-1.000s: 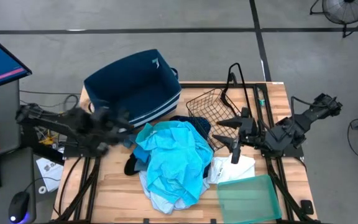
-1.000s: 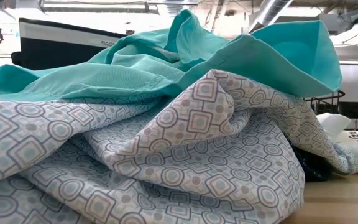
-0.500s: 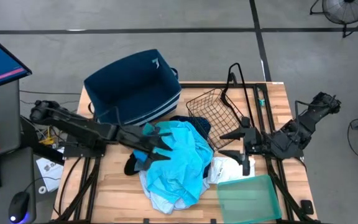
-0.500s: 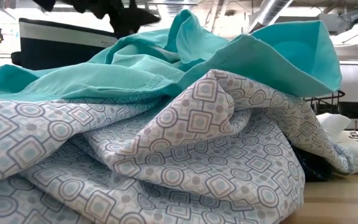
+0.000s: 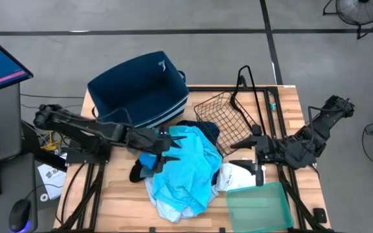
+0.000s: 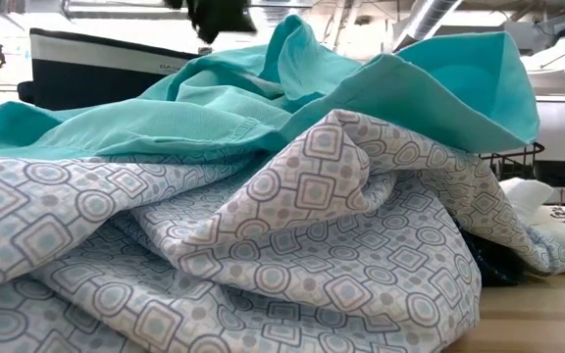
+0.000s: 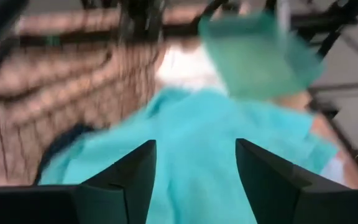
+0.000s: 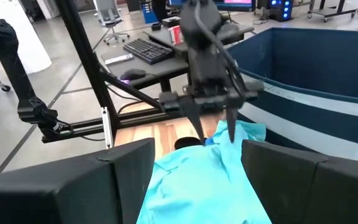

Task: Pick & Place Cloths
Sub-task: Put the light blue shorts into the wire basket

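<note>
Hovering now over turquoise cloth (image 5: 186, 165), left jaws (image 5: 172, 147)

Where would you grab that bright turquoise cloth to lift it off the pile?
Probably at the raised folds near the top of the turquoise cloth, coming straight down from above. It lies uppermost, and its bunched ridges give something to pinch. The left tool hangs open over that edge.

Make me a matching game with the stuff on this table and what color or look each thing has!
Things:
1. top cloth on the pile
2. fabric bin
3. wire basket
4. plastic tray

Looks:
A. navy with white stripes
B. see-through green
C. bright turquoise
D. dark metal mesh

Pairs: 1-C, 2-A, 3-D, 4-B
</note>
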You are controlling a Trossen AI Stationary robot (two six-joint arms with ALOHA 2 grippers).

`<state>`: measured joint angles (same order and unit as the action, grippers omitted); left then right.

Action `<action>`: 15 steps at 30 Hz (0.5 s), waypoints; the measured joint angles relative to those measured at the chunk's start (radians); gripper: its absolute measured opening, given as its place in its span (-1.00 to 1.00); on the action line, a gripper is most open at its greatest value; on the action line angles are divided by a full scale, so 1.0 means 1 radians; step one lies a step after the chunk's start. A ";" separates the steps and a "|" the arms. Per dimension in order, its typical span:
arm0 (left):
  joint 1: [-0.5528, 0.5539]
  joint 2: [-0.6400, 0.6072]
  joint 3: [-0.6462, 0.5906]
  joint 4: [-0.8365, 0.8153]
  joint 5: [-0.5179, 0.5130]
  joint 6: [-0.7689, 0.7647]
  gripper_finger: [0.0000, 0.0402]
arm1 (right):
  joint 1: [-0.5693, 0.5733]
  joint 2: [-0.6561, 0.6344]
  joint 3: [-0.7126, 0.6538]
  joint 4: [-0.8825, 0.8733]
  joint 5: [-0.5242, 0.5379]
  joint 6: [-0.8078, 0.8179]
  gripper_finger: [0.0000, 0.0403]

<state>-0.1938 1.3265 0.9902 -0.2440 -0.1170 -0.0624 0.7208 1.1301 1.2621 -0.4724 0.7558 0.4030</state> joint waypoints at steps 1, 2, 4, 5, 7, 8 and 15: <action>0.010 0.001 -0.003 -0.039 0.015 -0.018 0.05 | 0.000 0.000 0.000 0.000 0.000 0.000 0.17; 0.016 0.003 -0.004 -0.065 0.028 -0.026 0.07 | 0.000 0.000 0.000 0.000 0.000 0.000 0.17; 0.025 0.009 0.000 -0.091 0.042 -0.029 0.08 | 0.000 0.000 0.000 0.000 0.000 0.000 0.17; 0.026 0.008 -0.001 -0.119 0.046 -0.028 0.08 | 0.000 0.000 0.000 0.000 0.000 0.000 0.17; 0.028 0.009 -0.002 -0.129 0.045 -0.021 0.07 | 0.000 0.000 0.000 0.000 0.000 0.000 0.17; 0.031 0.009 -0.002 -0.131 0.045 -0.015 0.06 | 0.000 0.000 0.000 0.000 0.000 0.000 0.17; 0.038 0.061 -0.002 -0.250 0.032 0.070 0.06 | -0.002 0.002 0.000 0.001 0.000 0.017 0.17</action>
<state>-0.1562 1.3879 0.9878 -0.4937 -0.0847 0.0079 0.7189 1.1318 1.2621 -0.4709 0.7559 0.4198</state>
